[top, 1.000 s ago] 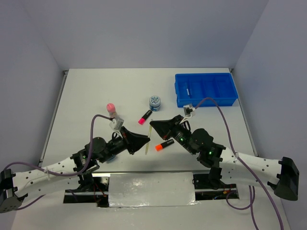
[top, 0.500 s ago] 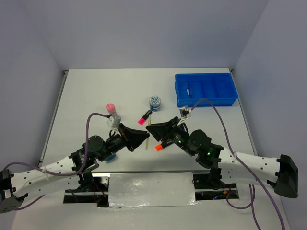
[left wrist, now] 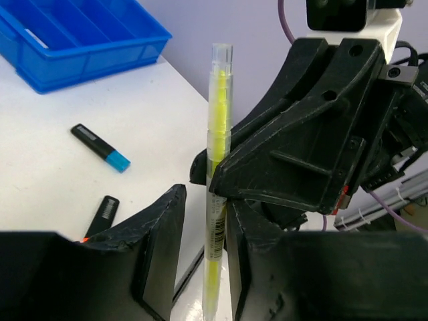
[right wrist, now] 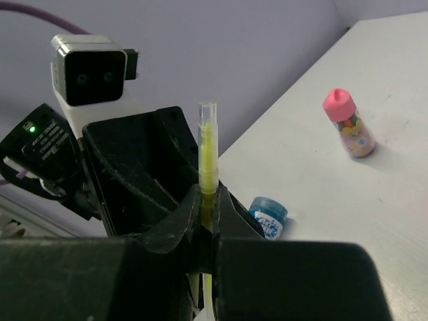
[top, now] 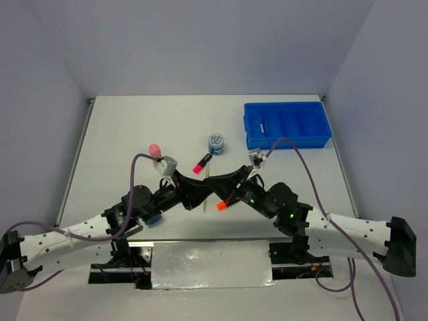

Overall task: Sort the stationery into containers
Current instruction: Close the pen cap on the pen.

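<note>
A thin yellow pen [left wrist: 217,144] stands upright between both grippers, above the table's near middle. My right gripper [right wrist: 208,195] is shut on it, fingers pinching its barrel. My left gripper [left wrist: 206,200] is open around the pen's lower part; the pen rests against one finger, with a gap to the other. In the top view the left gripper [top: 199,194] and the right gripper [top: 212,182] meet tip to tip. The blue tray [top: 286,124] stands at the far right and shows in the left wrist view [left wrist: 87,50].
On the table are a pink-capped bottle [top: 156,152], a blue jar [top: 215,142], a pink-capped marker [top: 201,164] and an orange-capped marker [top: 223,204]. A second blue jar [right wrist: 267,214] lies by the left arm. A blue-capped marker [left wrist: 100,147] lies under the right arm.
Both grippers have moved toward each other. The right gripper has come to the pen that the left gripper carried, and the two now meet at it.
</note>
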Action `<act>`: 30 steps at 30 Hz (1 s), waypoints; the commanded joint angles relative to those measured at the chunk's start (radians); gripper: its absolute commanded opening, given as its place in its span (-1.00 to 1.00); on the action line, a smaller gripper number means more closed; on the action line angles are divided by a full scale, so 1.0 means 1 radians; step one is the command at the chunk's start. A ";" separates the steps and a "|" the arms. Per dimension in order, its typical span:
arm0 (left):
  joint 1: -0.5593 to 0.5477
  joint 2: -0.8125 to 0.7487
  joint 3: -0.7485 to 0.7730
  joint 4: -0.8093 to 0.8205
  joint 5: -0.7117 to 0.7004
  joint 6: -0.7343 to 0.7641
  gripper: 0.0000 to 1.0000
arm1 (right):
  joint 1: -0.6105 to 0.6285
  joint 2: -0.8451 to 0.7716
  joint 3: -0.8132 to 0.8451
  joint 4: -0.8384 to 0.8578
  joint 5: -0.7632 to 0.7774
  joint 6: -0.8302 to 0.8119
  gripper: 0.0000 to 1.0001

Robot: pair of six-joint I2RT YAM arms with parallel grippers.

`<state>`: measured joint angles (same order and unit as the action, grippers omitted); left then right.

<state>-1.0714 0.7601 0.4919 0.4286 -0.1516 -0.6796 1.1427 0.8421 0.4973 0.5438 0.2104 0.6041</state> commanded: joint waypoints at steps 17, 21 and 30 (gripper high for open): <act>-0.001 -0.001 0.050 0.042 0.170 0.107 -1.00 | 0.008 -0.121 0.012 0.027 -0.055 -0.133 0.22; -0.001 -0.004 0.043 0.042 0.204 0.127 -1.00 | 0.005 -0.129 0.087 -0.073 -0.026 -0.173 0.24; -0.001 0.036 0.062 0.033 0.274 0.152 -1.00 | 0.008 -0.054 0.176 -0.130 -0.078 -0.221 0.06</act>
<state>-1.0744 0.7872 0.5125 0.4244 0.0784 -0.5621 1.1431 0.7719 0.6258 0.4324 0.1650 0.4232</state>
